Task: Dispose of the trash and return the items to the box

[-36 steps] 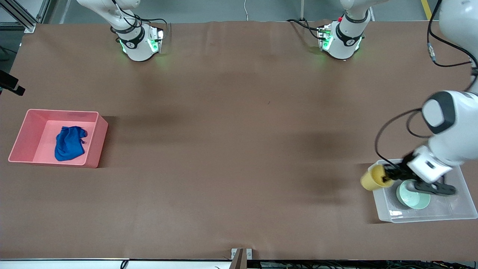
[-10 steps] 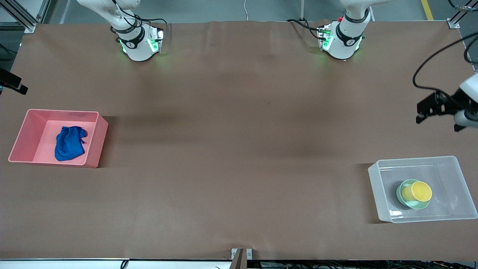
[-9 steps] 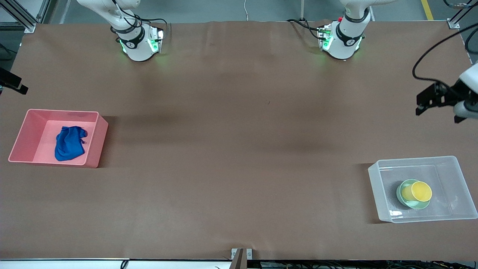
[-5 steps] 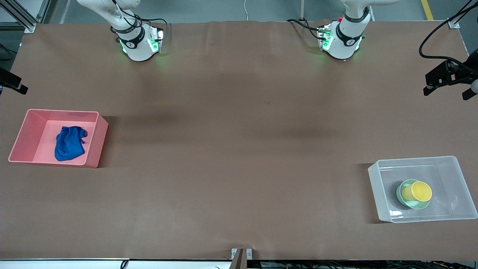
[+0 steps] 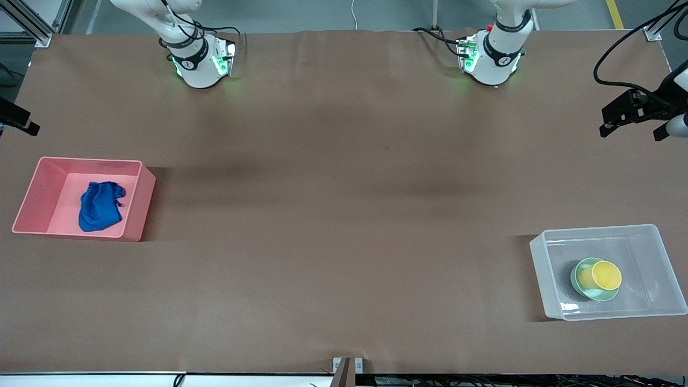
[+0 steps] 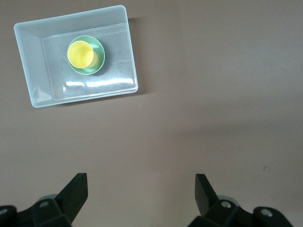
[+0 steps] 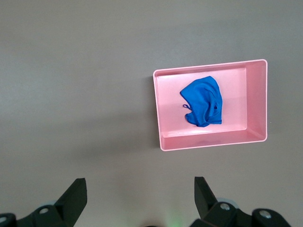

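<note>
While the brown desk (image 5: pixel 344 215) lies bare across its wide middle, the clear box (image 5: pixel 665 269) sits at the left arm's end and the pink bin (image 5: pixel 141 201) at the right arm's end, both near the edges. Inside the box the mint bowl (image 5: pixel 582 290) carries the yellow cup (image 5: pixel 606 275); the blue trash (image 5: pixel 99 207) lies in the bin. High over the desk's edge, the left pincer (image 5: pixel 629 123) spreads wide, risen from the box since 3.7 seconds ago. Right pincer (image 7: pixel 140 198) waits, wide, empty.
</note>
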